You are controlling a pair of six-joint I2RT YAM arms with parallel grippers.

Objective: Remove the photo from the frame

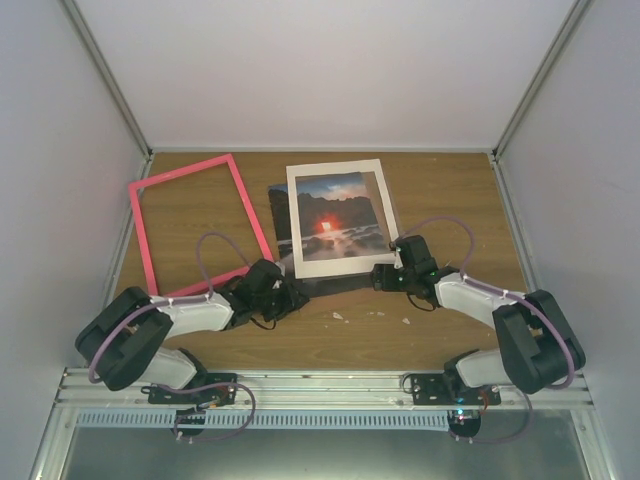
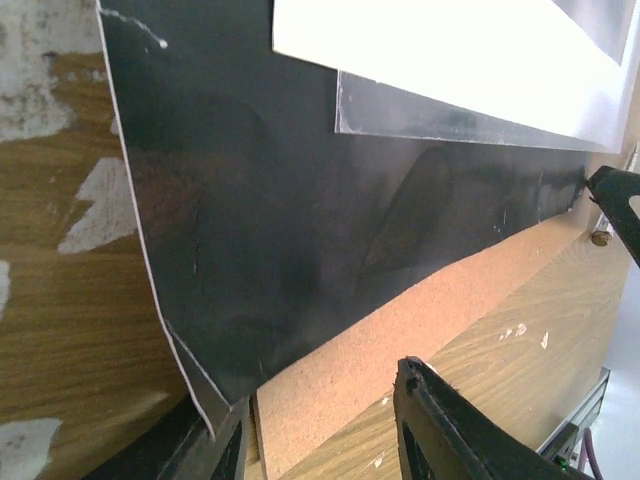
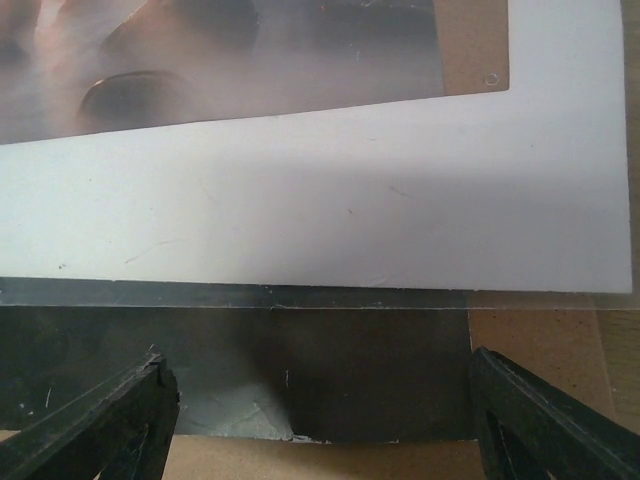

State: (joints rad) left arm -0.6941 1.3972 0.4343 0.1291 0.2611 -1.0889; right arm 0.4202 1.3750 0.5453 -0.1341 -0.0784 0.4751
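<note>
The pink-red frame [image 1: 190,225] lies empty at the back left of the table, apart from the stack. The photo [image 1: 280,212] lies under the white mat board [image 1: 338,255], with its red sun showing through the window. The photo's dark edge sticks out to the left and at the near side [image 2: 300,200] [image 3: 350,370]. The brown backing board [image 2: 420,310] lies beneath it. My left gripper [image 1: 293,293] [image 2: 320,440] is open at the stack's near left corner, and the photo's corner lies over its left finger [image 2: 190,450]. My right gripper [image 1: 385,277] [image 3: 320,430] is open and empty at the stack's near edge.
A clear sheet [image 2: 450,120] lies between the mat board and the photo. The wooden table [image 1: 450,200] has scuffed white patches and small white crumbs near the front. White enclosure walls stand left, right and behind. A metal rail [image 1: 330,385] runs along the near edge.
</note>
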